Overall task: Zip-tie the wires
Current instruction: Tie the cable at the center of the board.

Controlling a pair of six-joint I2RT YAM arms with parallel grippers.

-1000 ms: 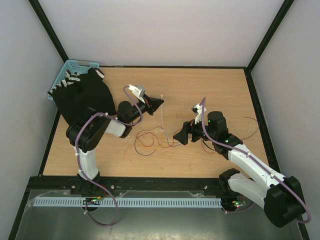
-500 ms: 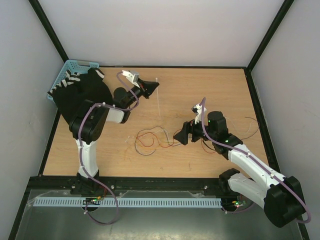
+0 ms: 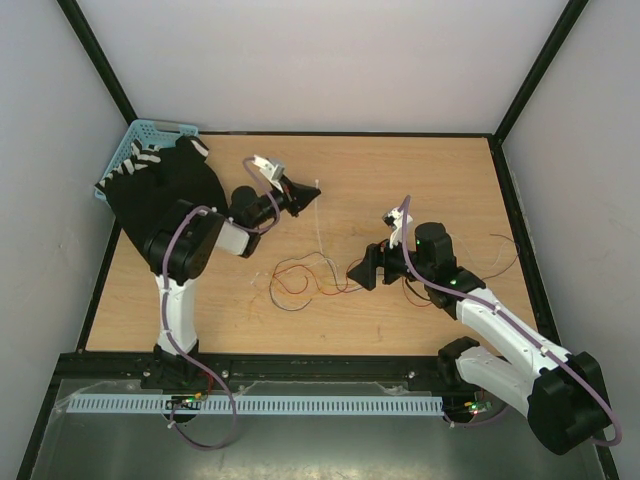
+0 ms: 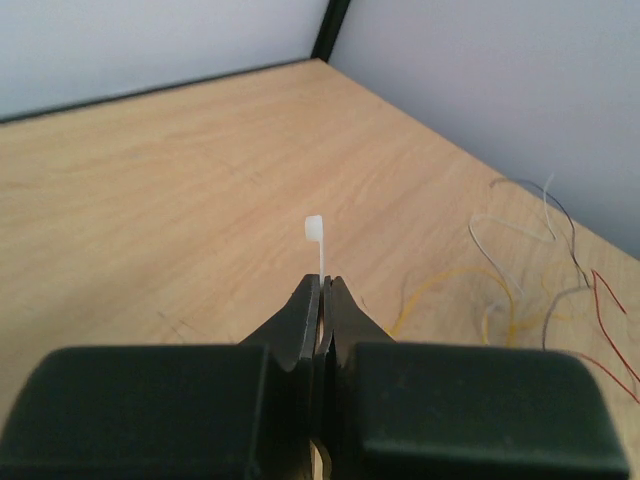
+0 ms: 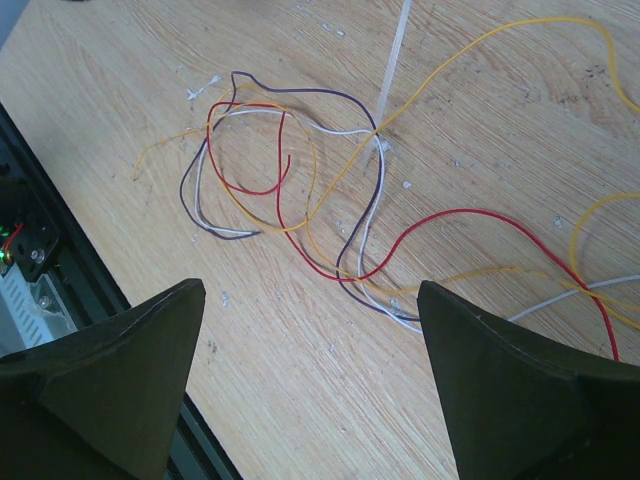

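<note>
Several thin wires (image 3: 298, 275), red, yellow, white and purple, sprawl in a loose tangle mid-table (image 3: 420, 170). The right gripper (image 3: 360, 272) hovers at their right edge, jaws spread wide, nothing held. The left gripper (image 4: 323, 285) pinches a white zip tie (image 4: 316, 232), whose lower end reaches the tangle. A blue basket (image 3: 140, 135) sits far-left, well apart.

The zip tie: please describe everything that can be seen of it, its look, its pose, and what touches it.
The zip tie is a thin, whitish strap that looks like plastic, straight and not yet looped. The left gripper is shut on it near one end, so its small blocky head sticks out past the fingertips. The long strap runs from there toward the near edge of the table, and its free tip reaches the wires; whether it touches them I cannot tell.
</note>
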